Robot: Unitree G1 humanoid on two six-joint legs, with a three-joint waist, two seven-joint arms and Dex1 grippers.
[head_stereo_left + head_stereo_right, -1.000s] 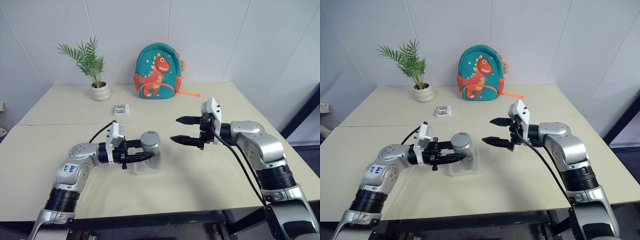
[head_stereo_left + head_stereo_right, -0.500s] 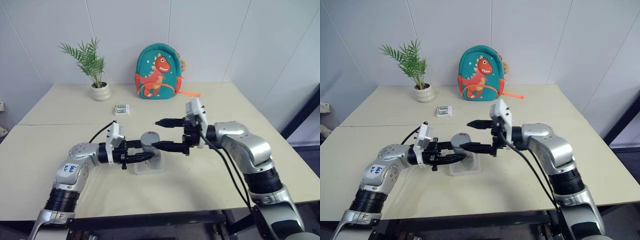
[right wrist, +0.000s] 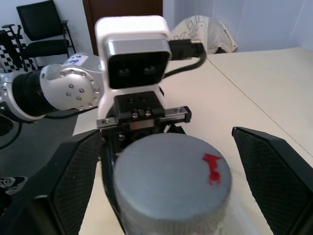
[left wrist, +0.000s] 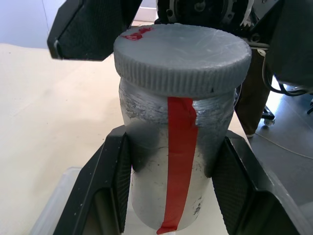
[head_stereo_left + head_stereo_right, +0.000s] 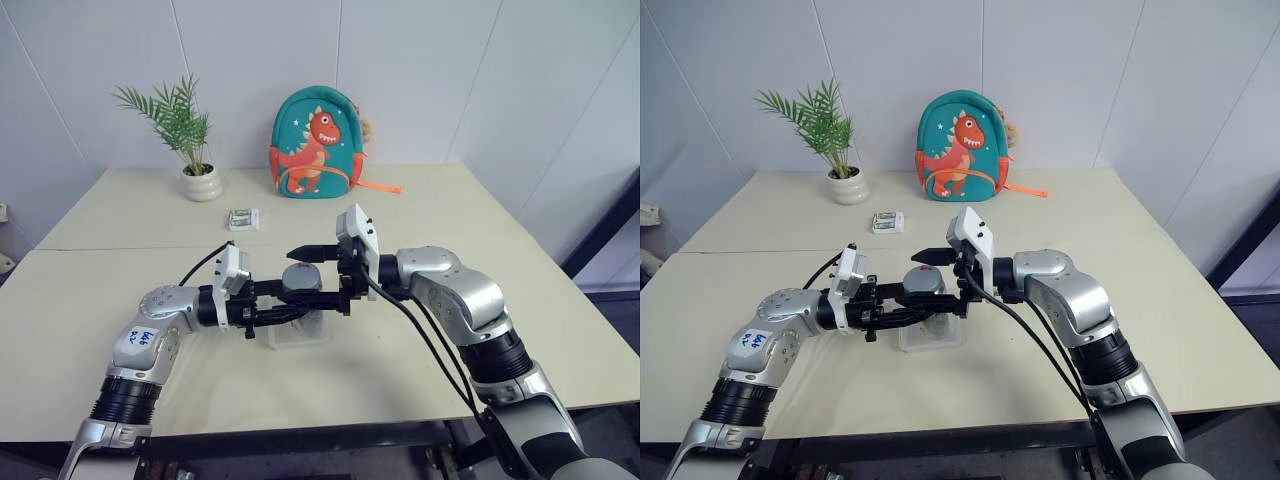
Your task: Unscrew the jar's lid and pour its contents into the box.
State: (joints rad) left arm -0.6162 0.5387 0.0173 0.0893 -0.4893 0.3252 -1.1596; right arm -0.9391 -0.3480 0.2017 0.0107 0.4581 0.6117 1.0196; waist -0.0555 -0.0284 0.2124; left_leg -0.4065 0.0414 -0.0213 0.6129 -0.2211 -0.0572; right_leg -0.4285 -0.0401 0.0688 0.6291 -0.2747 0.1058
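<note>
Left end effector (image 5: 290,305) clamps the red-taped jar (image 4: 173,161); right end effector (image 5: 308,274) gapes wide around its red-marked lid (image 3: 171,171).

The small silvery-grey cylindrical jar (image 4: 171,166) stands upright, a strip of red tape running down its scuffed side. Its round grey ribbed screw lid (image 4: 182,58) is still on, sitting square on top, with a red mark near the rim. Below the jar sits the shallow clear frosted plastic box (image 5: 296,334), flat on the tabletop. The jar is above it. Whatever is inside the jar can't be seen.
</note>
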